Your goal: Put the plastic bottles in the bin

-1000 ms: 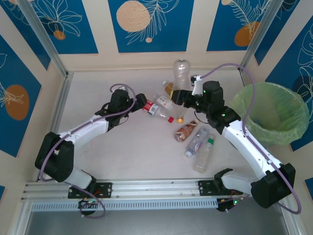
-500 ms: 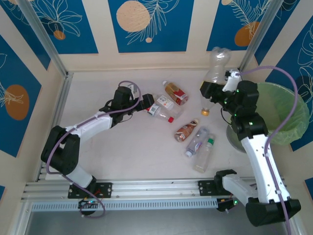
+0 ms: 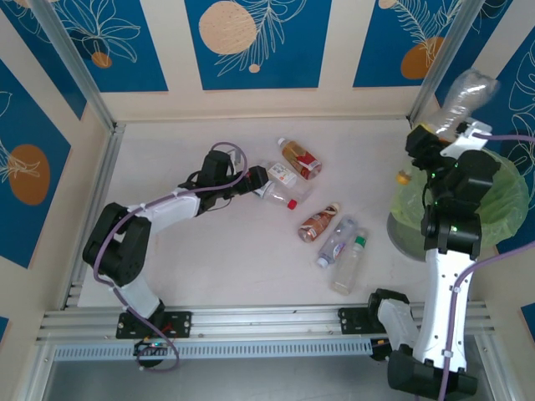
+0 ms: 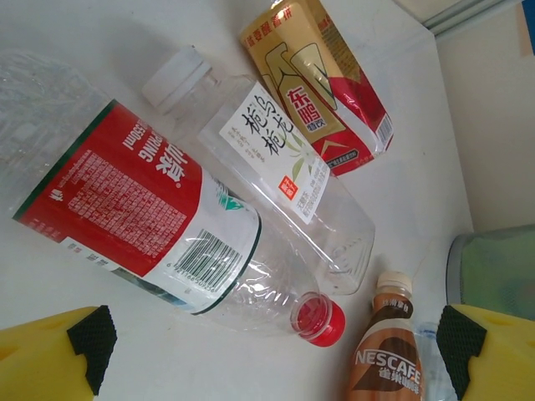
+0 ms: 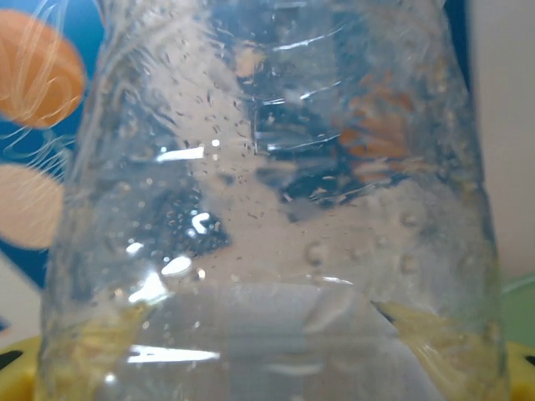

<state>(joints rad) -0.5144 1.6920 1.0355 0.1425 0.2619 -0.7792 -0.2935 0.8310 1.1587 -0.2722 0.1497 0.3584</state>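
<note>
Nearest my edge of the counter [image 3: 217, 276], right of centre, a green-capped bottle [image 3: 348, 266] lies flat. A blue-labelled bottle [image 3: 336, 241] is just beside it on the left. A brown coffee bottle [image 3: 318, 223] lies just beyond those two.

Mid-counter: the left gripper [image 3: 257, 179] is low over the surface with its jaws spread wide and nothing in them. On the wrist view its fingers [image 4: 84, 338] sit either side of the red cap end of a red-labelled bottle [image 4: 142, 217], with the pads clear of it. A white-labelled bottle [image 4: 276, 159] lies against that one. A gold-and-red bottle [image 4: 322, 83] is next, toward the far edge.

Far right corner: the bin [image 3: 506, 200], green liner showing. The right gripper [image 3: 428, 139] is raised above the bin's left rim and clamped around a clear bottle [image 3: 462, 98]. The bottle is tilted, base up toward the corner post and orange cap [image 3: 403, 177] down-left. I cannot tell whether it is fully over the opening. Droplets show inside its wall [image 5: 267, 209].
</note>
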